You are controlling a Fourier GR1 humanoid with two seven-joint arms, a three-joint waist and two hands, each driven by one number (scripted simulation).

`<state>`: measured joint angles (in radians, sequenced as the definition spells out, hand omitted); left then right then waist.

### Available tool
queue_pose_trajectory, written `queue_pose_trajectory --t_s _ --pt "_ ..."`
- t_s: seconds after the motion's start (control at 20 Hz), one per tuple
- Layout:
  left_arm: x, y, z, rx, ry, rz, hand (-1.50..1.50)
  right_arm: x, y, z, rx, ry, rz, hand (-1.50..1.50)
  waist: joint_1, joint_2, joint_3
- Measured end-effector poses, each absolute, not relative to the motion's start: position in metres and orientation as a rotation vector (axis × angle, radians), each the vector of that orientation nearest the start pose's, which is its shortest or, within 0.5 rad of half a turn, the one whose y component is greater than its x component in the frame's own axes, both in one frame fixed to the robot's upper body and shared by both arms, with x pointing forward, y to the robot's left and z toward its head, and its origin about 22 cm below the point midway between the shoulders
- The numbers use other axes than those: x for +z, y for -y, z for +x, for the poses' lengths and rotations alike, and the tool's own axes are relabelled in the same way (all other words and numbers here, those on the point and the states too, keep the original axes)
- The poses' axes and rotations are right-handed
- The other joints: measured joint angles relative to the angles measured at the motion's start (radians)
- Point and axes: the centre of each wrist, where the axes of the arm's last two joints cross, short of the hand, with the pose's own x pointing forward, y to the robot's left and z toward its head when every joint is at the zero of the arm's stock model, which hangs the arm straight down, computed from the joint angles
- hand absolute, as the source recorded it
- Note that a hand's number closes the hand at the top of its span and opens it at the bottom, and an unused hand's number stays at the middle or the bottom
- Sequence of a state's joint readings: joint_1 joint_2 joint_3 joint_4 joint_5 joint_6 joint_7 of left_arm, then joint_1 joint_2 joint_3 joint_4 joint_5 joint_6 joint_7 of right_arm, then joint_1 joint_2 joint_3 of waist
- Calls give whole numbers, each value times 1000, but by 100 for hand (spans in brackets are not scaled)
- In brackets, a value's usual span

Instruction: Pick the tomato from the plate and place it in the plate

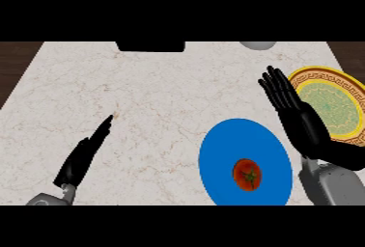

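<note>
Fingers (280, 91) of my right hand (303, 120) are straight and spread, holding nothing, between the blue plate (231, 140) and the gold-rimmed patterned plate (333, 102). My left hand (82, 157) is likewise extended and empty over the marble counter (157, 87). The tomato (247, 174), red with a dark green stem star, lies on the blue plate's near half.

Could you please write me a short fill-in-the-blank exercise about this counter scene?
The round plate under the red tomato is coloured ____.
The black hand beside the yellow-rimmed patterned plate is the robot's ____ one.
The robot's left hand hovers over the pale marble counter, holding ____.
Missing words: blue; right; nothing.
</note>
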<state>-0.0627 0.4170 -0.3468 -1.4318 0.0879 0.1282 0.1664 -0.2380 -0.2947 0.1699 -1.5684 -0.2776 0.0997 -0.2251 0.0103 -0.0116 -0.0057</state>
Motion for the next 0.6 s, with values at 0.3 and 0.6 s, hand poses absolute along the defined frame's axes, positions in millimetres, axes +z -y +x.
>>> queue_pose_trajectory --t_s 0.3,0.6 --pt "40 -235 271 -482 1547 106 0 27 230 296 565 1432 386 -150 62 28 1" --pt "72 -217 284 -530 1719 -12 0 62 222 318 1271 1197 167 -150 95 25 0"
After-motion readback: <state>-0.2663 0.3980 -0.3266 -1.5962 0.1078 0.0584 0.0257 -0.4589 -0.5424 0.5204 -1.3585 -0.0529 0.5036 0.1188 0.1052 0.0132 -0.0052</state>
